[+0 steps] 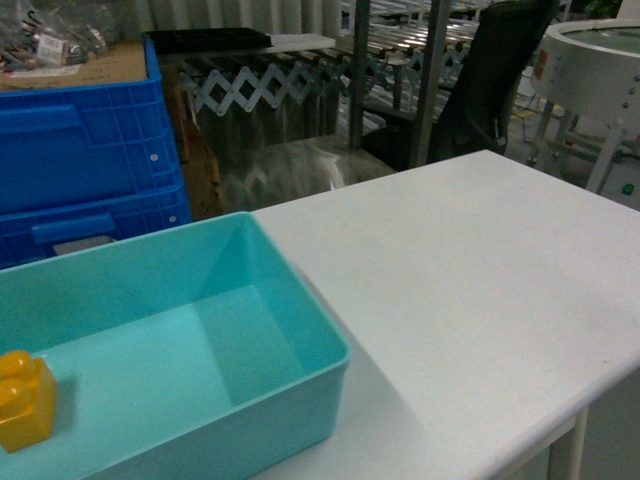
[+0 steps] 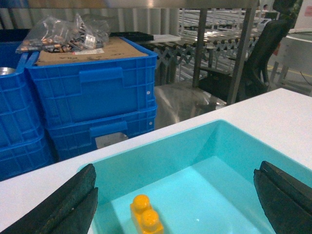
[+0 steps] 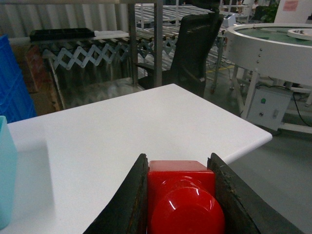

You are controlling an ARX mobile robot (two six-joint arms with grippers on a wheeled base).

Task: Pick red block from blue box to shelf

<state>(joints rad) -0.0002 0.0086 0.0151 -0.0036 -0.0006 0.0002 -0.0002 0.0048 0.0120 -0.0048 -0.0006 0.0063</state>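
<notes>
My right gripper is shut on the red block, whose round stud faces the right wrist camera; it hangs above the white table. To its left, a corner of the turquoise blue box shows. The blue box lies at the table's left in the head view and holds a yellow two-stud brick. Over the box my left gripper stands open and empty, the yellow brick below it. Steel posts of the shelf rise behind the table. Neither gripper shows in the head view.
Dark blue ribbed crates are stacked behind the box, with cardboard and a bag of parts on top. A black chair and a round white machine stand at the back right. The table's edge drops off at front right.
</notes>
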